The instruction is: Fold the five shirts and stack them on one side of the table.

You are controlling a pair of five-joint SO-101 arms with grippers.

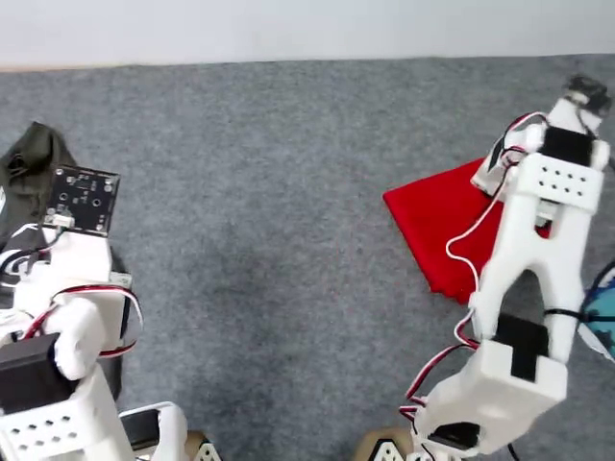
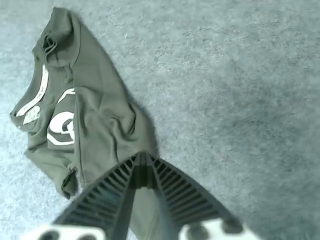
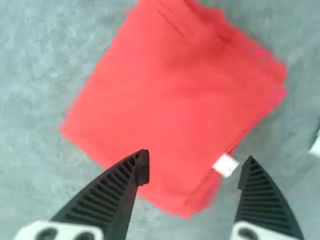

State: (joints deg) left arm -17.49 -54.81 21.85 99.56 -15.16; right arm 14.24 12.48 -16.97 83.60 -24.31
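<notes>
Red shirt (image 3: 175,95) just below right hand (image 3: 196,157)

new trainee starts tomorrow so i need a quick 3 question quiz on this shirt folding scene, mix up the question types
1. True or false: the right claw is shut.
2. Which shirt lies folded into a neat flat shape? A. the red shirt B. the dark green shirt C. neither
3. Fill in the blank: the left claw has its jaws ___, over the edge of the dark green shirt.

Key
1. False: it is open above the red shirt.
2. A: the dark green shirt lies rumpled.
3. shut
</notes>
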